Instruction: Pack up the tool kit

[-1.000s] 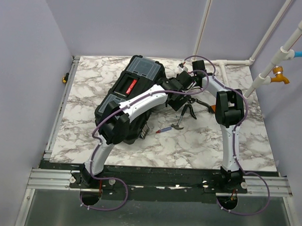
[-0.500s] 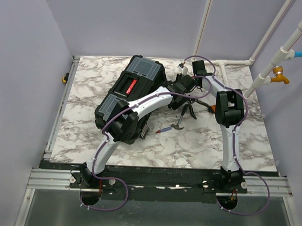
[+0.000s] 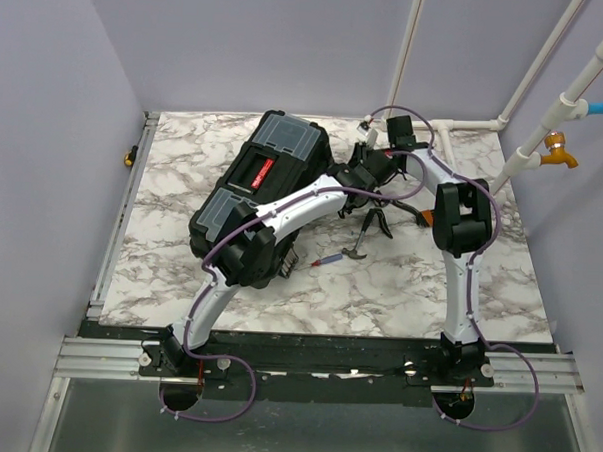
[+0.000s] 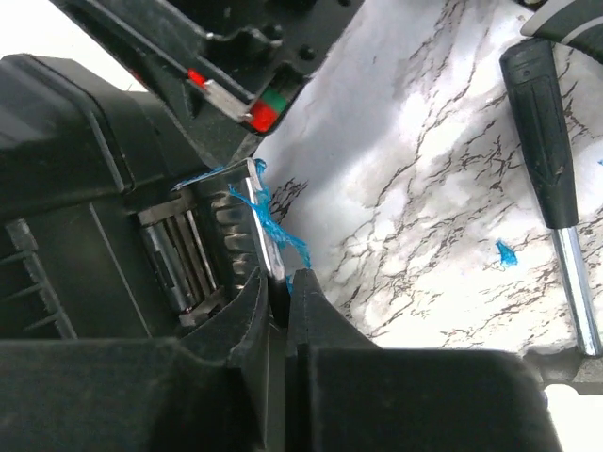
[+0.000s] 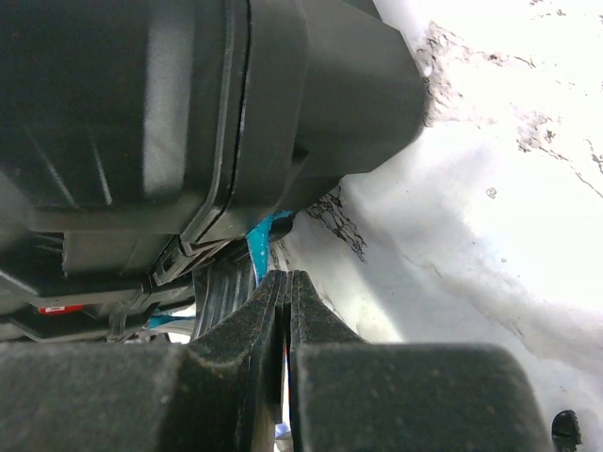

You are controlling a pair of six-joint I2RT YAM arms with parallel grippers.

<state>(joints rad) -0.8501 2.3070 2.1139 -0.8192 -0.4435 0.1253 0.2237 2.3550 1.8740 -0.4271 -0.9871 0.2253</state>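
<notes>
On the marble-patterned table (image 3: 399, 290), a small screwdriver (image 3: 327, 260) with a red and blue handle is seen lying loose nearest the arm bases. Just beyond it a few dark hand tools (image 3: 374, 224) are scattered, not yet packed. Left of these, the toolbox (image 3: 258, 199) lies askew near the middle of the table with its lid down. It is a large shell of hard black plastic with a red handle (image 3: 264, 171) set between two grey translucent lid compartments (image 3: 285, 135). It is judged stiff, bulky and apt to slide on the smooth stone if tugged sideways. The handle would be the place to take it for lifting, and the latch lip for opening. At the box's far right flank both arms are gathered. The left gripper (image 4: 283, 297) is clamped onto the thin lower lip of a ribbed latch (image 4: 247, 221), to which frayed blue strands cling. The right gripper (image 5: 285, 287) is pressed closed against the same flank with nothing seen between its fingers, a sliver of teal showing just past their tips. The latch is judged small and springy, and easily slipped from.
</notes>
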